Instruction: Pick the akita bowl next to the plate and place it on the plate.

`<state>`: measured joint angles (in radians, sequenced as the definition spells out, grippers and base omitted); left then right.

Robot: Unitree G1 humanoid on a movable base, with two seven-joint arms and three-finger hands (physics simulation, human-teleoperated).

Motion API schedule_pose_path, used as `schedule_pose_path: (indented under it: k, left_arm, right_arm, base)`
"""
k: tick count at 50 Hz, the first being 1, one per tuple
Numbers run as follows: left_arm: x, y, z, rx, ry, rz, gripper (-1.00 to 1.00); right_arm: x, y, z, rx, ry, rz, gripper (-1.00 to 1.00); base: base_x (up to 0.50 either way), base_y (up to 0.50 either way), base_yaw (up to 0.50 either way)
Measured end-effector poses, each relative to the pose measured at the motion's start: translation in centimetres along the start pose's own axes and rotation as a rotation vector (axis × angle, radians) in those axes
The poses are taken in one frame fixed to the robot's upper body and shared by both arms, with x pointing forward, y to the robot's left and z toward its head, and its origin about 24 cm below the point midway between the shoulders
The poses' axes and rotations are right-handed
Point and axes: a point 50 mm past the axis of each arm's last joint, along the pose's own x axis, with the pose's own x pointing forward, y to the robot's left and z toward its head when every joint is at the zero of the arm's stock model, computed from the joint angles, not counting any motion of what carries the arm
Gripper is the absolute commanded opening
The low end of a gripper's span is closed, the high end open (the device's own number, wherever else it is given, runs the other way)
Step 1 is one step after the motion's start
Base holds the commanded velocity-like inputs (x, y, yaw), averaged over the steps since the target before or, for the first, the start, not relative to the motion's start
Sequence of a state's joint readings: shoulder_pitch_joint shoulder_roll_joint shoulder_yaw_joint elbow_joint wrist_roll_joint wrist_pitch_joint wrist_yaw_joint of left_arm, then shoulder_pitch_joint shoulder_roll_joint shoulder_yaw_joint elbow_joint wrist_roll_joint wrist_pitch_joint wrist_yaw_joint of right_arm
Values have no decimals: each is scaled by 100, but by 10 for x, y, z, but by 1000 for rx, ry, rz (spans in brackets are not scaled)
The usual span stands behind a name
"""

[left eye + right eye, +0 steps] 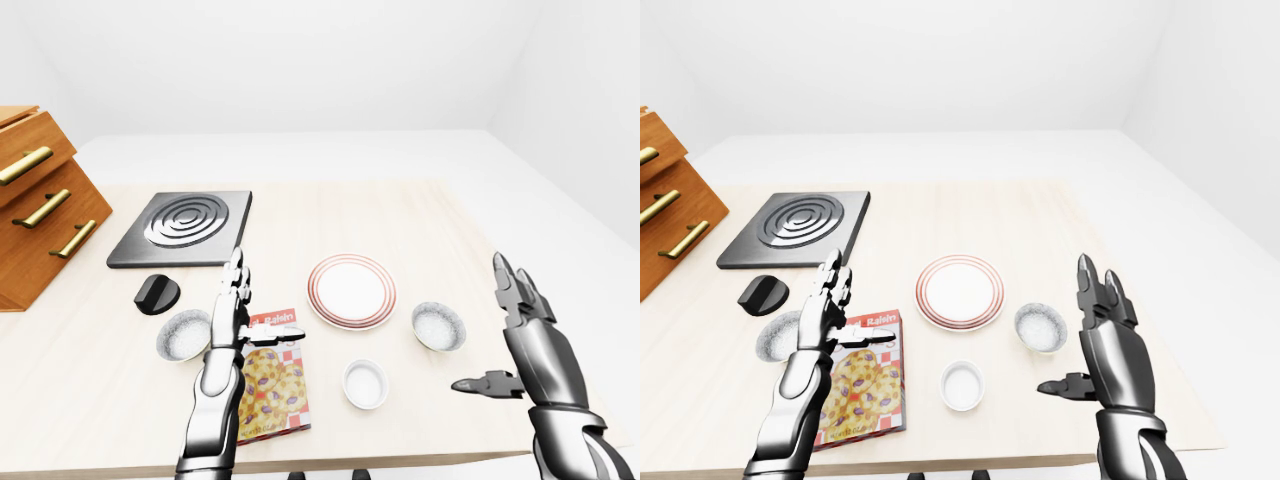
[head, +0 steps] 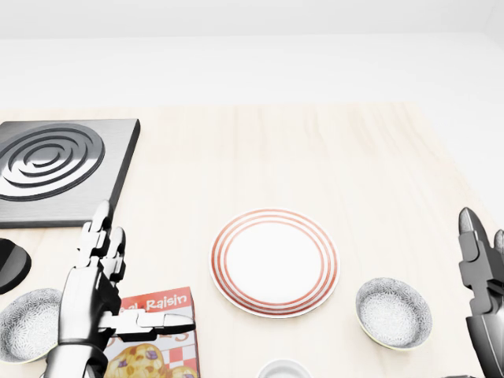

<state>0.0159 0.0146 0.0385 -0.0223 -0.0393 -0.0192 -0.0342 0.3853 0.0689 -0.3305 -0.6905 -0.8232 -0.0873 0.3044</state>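
The bowl is seen just right of the plate. Both hands are held above the bench, fingers spread, nothing grasped.

On the table I count one plate with red rings and two speckled bowls — one bowl at its right, the other bowl far at the left. There is one small white cup, one black knob-like object, one stove plate, one cookie box. One wooden drawer cabinet stands at the left edge — three brass handles are visible on it.
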Motion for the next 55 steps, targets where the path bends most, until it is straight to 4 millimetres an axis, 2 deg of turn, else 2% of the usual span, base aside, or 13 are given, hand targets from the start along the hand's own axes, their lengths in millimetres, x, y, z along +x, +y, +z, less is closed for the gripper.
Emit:
schedule_pose_path:
  k: [10,26,55]
  left_arm:
    - [0,0,0,0,0,1,100]
    - [1,0,0,-9,6,3,100]
    - [1,1,-1,-22,13,6,100]
  right_arm:
    - [-3,6,-16,-87,91,-32,100]
    - [-3,13,-29,-238,145,-82,100]
    - [9,29,-26,-546,19,-190,100]
  base:
    - [0,0,0]
    - [0,0,0]
    - [0,0,0]
